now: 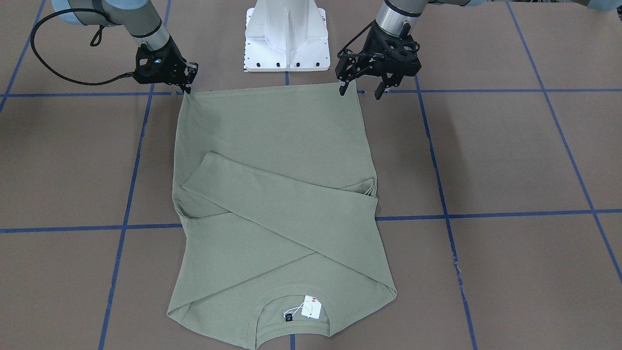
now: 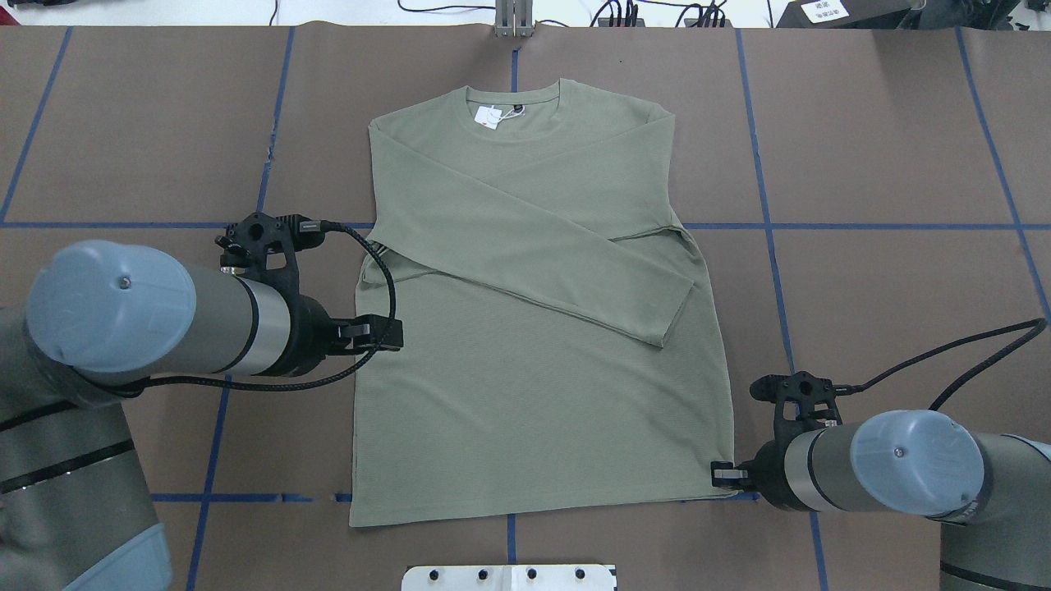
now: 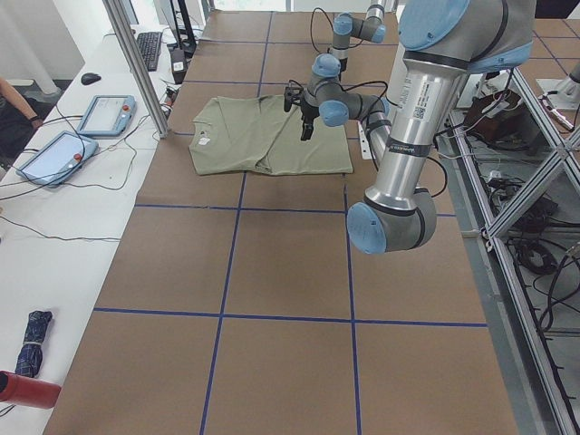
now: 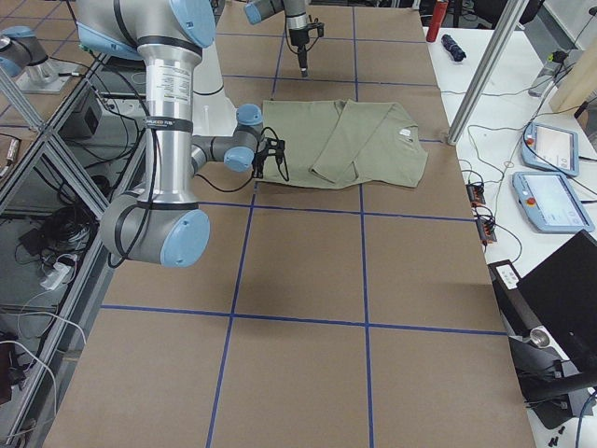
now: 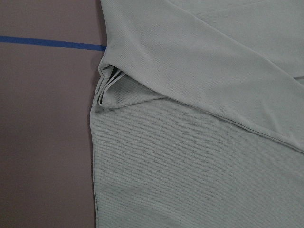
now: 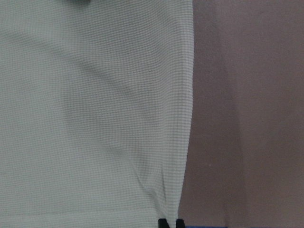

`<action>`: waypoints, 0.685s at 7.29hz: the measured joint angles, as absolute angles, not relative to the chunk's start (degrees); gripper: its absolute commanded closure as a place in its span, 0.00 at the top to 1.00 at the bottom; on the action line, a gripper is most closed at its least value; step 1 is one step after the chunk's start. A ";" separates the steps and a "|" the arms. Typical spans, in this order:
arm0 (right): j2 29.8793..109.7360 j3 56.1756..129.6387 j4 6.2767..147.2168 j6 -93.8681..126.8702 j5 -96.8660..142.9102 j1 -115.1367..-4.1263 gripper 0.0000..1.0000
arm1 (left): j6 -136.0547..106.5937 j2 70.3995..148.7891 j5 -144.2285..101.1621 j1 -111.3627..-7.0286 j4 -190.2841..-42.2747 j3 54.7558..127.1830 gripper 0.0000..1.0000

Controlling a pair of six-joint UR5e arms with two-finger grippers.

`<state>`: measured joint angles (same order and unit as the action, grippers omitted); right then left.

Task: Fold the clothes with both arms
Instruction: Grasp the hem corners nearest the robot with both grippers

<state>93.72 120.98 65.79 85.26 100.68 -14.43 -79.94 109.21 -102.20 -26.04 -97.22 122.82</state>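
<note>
The olive-green long-sleeved shirt [image 1: 272,146] [image 2: 534,394] lies flat on the brown table with both sleeves folded across its chest. Its collar, white hang tag [image 1: 311,307] [image 2: 488,117] and black neck label [image 1: 288,317] are on the side far from the robot. My right gripper [image 1: 188,89] [image 2: 721,474] is low at the shirt's hem corner on the robot's right and is shut on that corner; its fingertips [image 6: 164,223] show together at the cloth edge. My left gripper [image 1: 360,93] [image 2: 392,335] is open, empty and raised above the shirt's left edge. The left wrist view shows the shirt's sleeve fold [image 5: 108,85] from above.
The white pedestal base [image 1: 285,36] [image 2: 509,577] stands just behind the hem. Blue tape lines [image 1: 486,214] cross the brown table. A metal post [image 3: 136,63] and tablets [image 3: 104,113] stand on the side table beyond the collar.
</note>
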 measured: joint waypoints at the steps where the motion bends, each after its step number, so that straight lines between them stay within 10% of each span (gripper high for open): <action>1: 93.65 121.58 65.61 86.28 100.79 -14.75 0.00 | -83.58 108.45 -101.70 -22.45 -97.16 122.72 0.98; 5: 93.37 122.26 65.31 87.09 101.86 -16.36 0.00 | -94.95 103.82 -96.58 -11.74 -96.57 119.44 0.93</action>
